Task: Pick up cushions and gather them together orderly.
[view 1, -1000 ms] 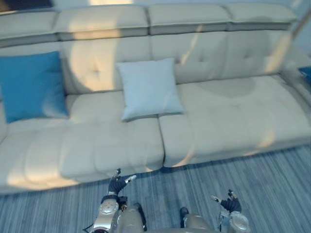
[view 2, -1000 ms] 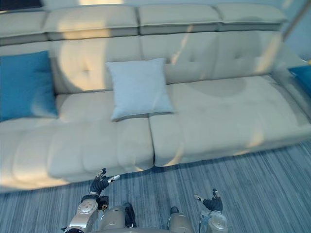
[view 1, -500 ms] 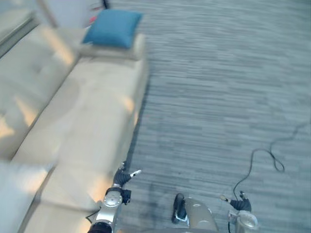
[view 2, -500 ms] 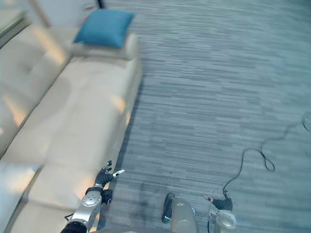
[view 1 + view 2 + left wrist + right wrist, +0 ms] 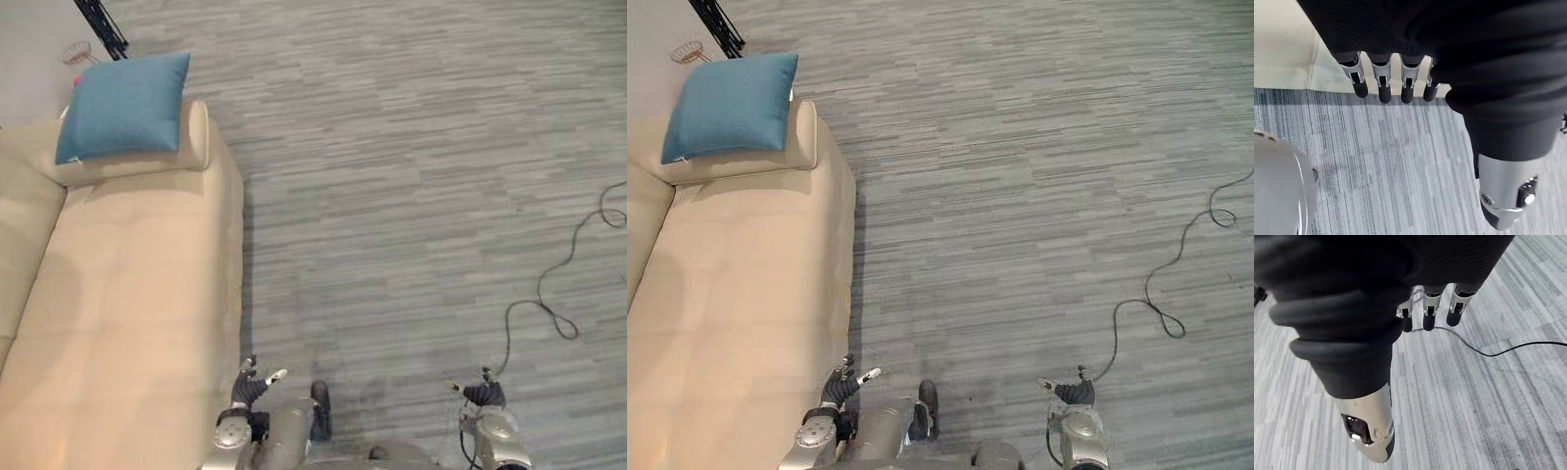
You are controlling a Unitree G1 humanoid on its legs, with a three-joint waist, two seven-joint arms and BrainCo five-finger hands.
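Left eye view: the blue cushion lies flat on the armrest at the far end of the beige sofa, ahead of you and to the left. Your left hand hangs low beside the sofa's front edge, fingers straight and holding nothing. Your right hand hangs over the carpet, fingers likewise loose and empty. The cushion is well apart from both hands, the left being nearer. By this reading, the reach runs forward along the sofa's edge, then inward.

Open carpet ahead — sofa blocks the left side.
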